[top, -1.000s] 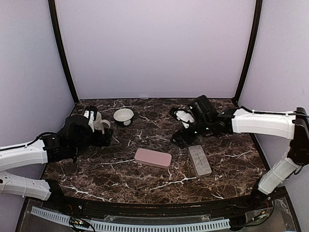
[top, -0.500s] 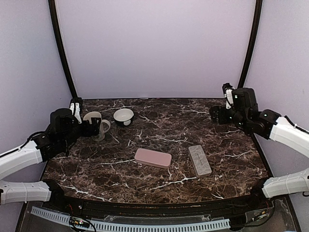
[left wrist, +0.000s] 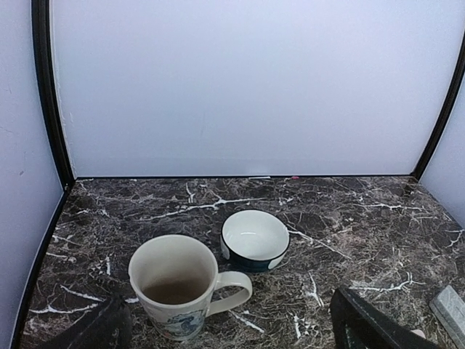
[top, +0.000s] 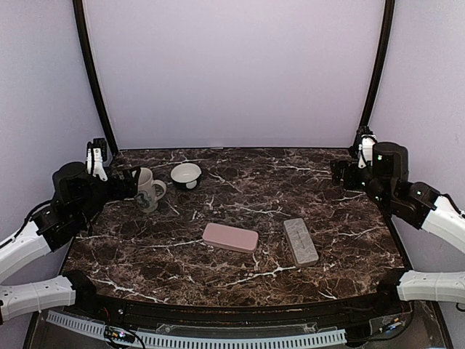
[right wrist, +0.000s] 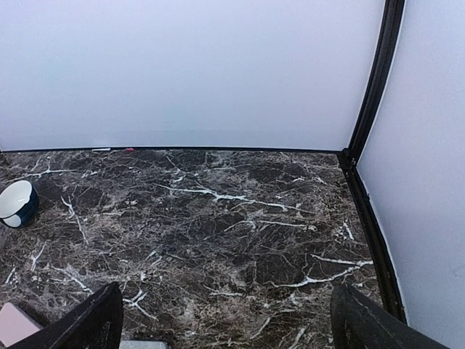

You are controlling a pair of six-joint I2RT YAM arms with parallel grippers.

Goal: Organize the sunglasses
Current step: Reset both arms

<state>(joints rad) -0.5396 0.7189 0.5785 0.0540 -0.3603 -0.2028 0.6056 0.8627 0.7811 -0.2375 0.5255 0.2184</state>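
Note:
No sunglasses show in any view; neither the red-framed pair nor the black-framed pair is visible. A closed pink case (top: 230, 237) lies at the table's middle, and a closed grey case (top: 300, 241) lies to its right. My left gripper (top: 128, 182) is open and empty at the far left, just left of a mug (top: 147, 189). In the left wrist view (left wrist: 229, 342) its fingers (left wrist: 370, 327) frame the mug (left wrist: 178, 287). My right gripper (top: 340, 173) is open and empty at the far right, and over bare marble in the right wrist view (right wrist: 227, 338).
A white bowl with a dark outside (top: 186, 174) stands right of the mug, also in the left wrist view (left wrist: 254, 240) and the right wrist view (right wrist: 16, 203). Black frame posts (top: 374, 73) and lilac walls close the back and sides.
My right arm has pulled back from the table's middle to the far right. My left arm has drawn back to the left, away from the mug. The cases have not moved.

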